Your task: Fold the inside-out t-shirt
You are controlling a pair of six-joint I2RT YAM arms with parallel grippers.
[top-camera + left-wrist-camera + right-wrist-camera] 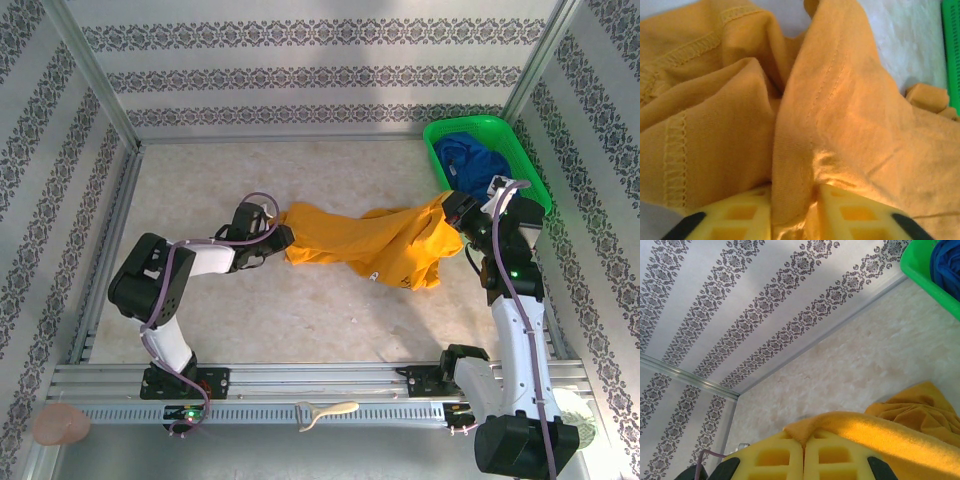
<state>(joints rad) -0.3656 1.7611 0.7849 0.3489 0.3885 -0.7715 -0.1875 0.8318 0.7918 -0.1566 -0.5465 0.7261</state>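
The soft, wrinkly orange-yellow cotton t-shirt [370, 240] spans the pale mottled tabletop [300, 310] as a rumpled band, seam stitching exposed; the left gripper [795, 200] pinches a fold at its nine o'clock end; the right gripper [803, 440] clamps its three o'clock edge, near the green mesh basket [465, 122].

In the top view the t-shirt [365, 240] covers the tips of the left gripper [282, 240] at centre left and the right gripper [452, 212] at centre right. The right arm [515, 300] hides part of the blue garment [470, 160] in the green basket [465, 121], upper right. Each wrist view cuts its 2 yellow fingers [735, 220] at the bottom edge. We cannot identify the pinkish round thing [60, 425] at lower left or the small cream object [325, 412] on the rail [250, 385].
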